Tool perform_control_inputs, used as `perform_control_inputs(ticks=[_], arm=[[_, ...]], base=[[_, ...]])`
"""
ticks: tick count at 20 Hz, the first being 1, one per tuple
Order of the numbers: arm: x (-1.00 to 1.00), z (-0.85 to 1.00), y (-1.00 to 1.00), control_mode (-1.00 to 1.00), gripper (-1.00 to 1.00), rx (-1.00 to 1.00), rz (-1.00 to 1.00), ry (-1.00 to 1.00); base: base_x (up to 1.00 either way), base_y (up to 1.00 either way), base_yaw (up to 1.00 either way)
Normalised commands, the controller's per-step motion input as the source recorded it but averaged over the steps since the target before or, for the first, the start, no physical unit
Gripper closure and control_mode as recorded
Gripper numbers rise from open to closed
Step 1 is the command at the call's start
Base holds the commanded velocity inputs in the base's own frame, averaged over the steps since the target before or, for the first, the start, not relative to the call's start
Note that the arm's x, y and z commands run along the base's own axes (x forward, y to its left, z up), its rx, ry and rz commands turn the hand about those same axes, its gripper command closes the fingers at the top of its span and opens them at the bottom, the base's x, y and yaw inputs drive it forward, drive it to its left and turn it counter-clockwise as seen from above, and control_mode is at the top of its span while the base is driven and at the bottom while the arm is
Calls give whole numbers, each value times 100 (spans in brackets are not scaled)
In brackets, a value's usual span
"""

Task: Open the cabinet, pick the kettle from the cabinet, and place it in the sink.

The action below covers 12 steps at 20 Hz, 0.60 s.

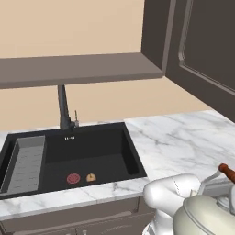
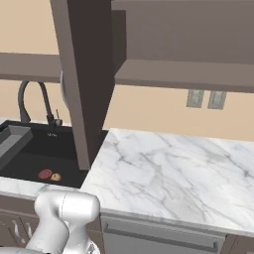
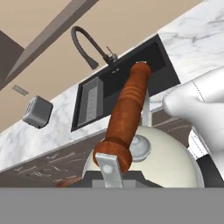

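Observation:
The cream-white kettle (image 1: 205, 218) hangs in the air at the lower right, in front of the counter edge and right of the sink (image 1: 87, 153). Its reddish-orange handle (image 3: 128, 114) runs straight up the hand view over the round body (image 3: 168, 159). My gripper (image 3: 113, 179) is shut on that handle at its near end, the fingertips mostly hidden behind it. The black sink (image 2: 30, 156) lies below and to the left, with its ribbed drainer (image 1: 27, 163) and tall faucet (image 1: 63, 108). The dark brown cabinet stands open, its door (image 1: 206, 46) swung out over the counter and its shelf (image 1: 78, 69) bare.
The open cabinet door (image 2: 87, 74) hangs between the counter and the sink. A red disc (image 1: 73, 178) and a tan piece (image 1: 91, 177) lie in the basin. White marble counter (image 2: 168, 173) spreads right; a grey bar-handled front (image 2: 158, 233) sits below. A toaster (image 3: 38, 111) stands left of the sink.

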Motion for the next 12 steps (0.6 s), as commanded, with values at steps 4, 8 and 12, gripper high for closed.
perform_control_inputs(ticks=[4,8,12], arm=[[0,0,0,100,100,0,0,0],[0,0,0,100,100,0,0,0],[0,0,0,100,100,0,0,0]], base=[[36,20,0],[16,25,0],[7,7,0]])
